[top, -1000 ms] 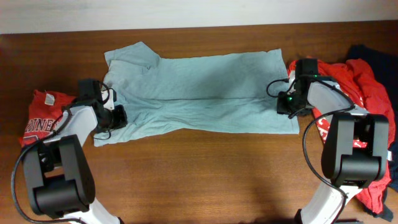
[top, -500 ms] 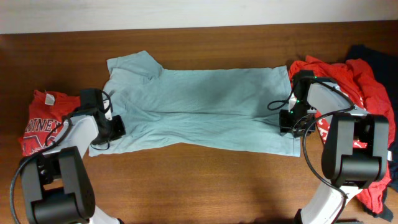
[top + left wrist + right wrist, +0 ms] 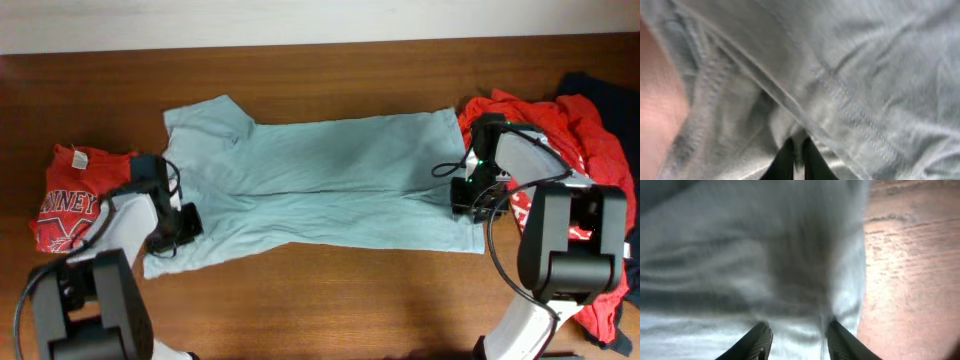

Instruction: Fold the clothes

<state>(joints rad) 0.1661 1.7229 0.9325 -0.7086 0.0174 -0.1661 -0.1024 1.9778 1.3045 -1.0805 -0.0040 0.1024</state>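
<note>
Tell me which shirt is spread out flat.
The pale grey-blue T-shirt mid-table; left red shirt is bunched, right red shirts and navy shirt are heaped.

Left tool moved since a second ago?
Yes. The left tool has slid toward the near edge of the table, from level with the top of the red shirt to level with its lower part, dragging the grey-blue shirt along.

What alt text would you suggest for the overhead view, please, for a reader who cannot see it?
A pale grey-blue T-shirt lies spread on a wooden table, the left gripper at its sleeve end and the right gripper at its hem. A red T-shirt lies left, a red-and-navy heap right.
</note>
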